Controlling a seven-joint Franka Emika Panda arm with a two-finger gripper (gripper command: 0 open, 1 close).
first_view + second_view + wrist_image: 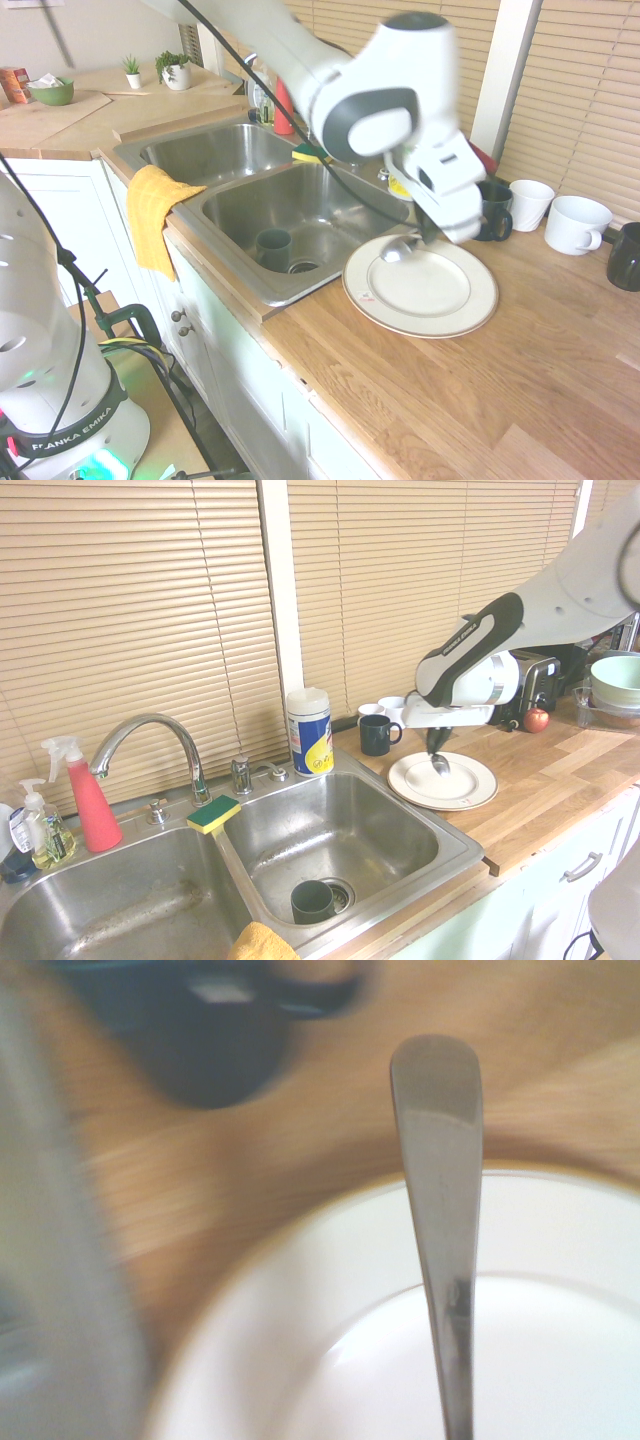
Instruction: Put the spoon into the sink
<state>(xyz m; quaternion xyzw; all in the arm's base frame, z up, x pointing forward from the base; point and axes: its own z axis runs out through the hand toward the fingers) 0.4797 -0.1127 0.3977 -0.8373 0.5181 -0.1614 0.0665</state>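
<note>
Your gripper [437,742] is closed on the spoon [441,765], holding it by the handle over the plate, with the oval bowl hanging below the fingertips. In the wrist view you see the flat end of the handle rising across the plate's rim. Whether the bowl touches the plate, you cannot tell.

Under it you have the round white dinner plate [421,286] with its thin tan edge, lying on the wooden countertop [540,330] just beside the sink [297,209]. Behind the plate, near the blinds, you have a dark mug [379,735] and white cups [575,224]; another dark mug [625,256] stands at the far end of that row.

In the near basin of the sink, a dark grey cup [313,902] sits next to the drain [340,894]. A yellow-and-green sponge [213,814] lies by the divider at the back, near the curved chrome faucet [160,723]. Behind the basin you have the tub of wipes [311,734], and beyond the faucet, the red spray bottle [92,805]. An orange-yellow cloth [155,218] drapes over the sink's front edge.
</note>
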